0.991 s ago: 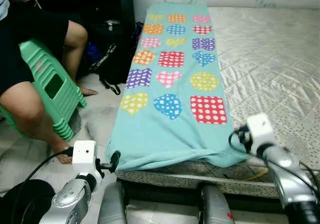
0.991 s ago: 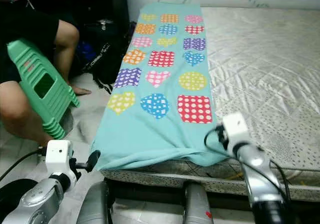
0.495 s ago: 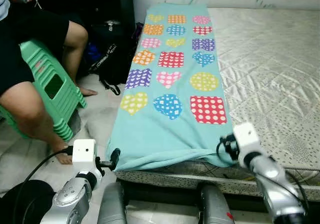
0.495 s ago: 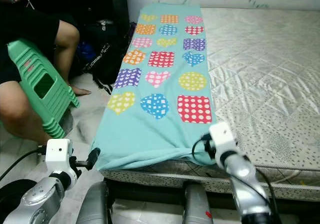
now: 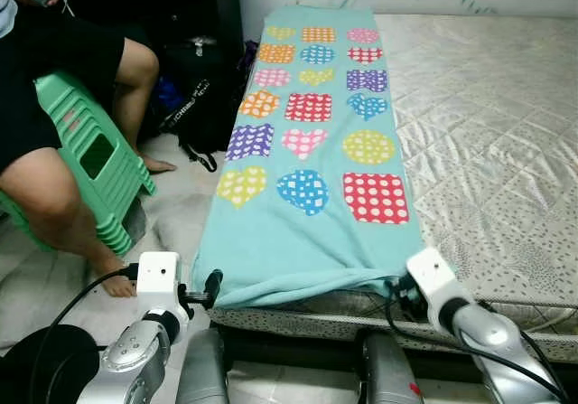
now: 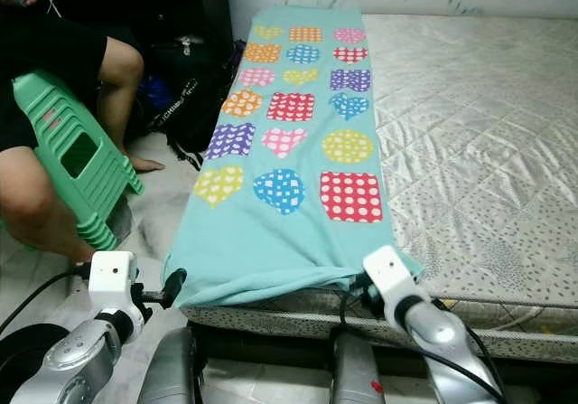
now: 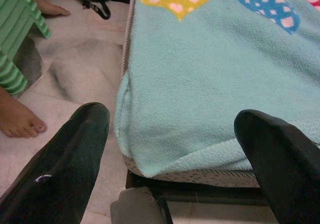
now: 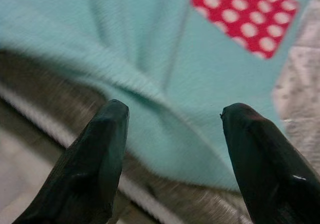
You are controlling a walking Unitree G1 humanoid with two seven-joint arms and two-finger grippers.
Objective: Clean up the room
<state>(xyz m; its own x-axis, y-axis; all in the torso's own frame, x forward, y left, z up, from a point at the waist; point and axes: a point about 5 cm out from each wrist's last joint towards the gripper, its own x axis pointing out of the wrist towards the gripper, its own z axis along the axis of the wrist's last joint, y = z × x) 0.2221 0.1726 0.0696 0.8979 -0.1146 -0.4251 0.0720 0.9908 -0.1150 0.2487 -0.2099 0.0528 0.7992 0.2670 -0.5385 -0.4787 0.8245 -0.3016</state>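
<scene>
A teal blanket [image 5: 312,151] with coloured polka-dot patches lies flat along the left strip of a bare quilted mattress [image 5: 488,106]. Its near edge hangs slightly over the mattress front. My left gripper [image 7: 172,119] is open at the near left corner of the blanket [image 7: 150,164], one finger on each side of it, just short of the cloth. My right gripper [image 8: 177,108] is open at the near right corner, where the blanket [image 8: 165,83] folds over the mattress edge. In the left eye view the left gripper [image 5: 209,288] and the right gripper [image 5: 397,288] sit low at the bed's front.
A person sits on a green plastic stool [image 5: 86,151] at the left, with a bare foot [image 5: 116,282] on the floor near my left arm. A black bag [image 5: 194,101] lies beside the bed. A white wall runs behind the mattress.
My right arm has come down and to the left, from over the mattress to the blanket's near right corner. My left gripper has edged right toward the near left corner.
</scene>
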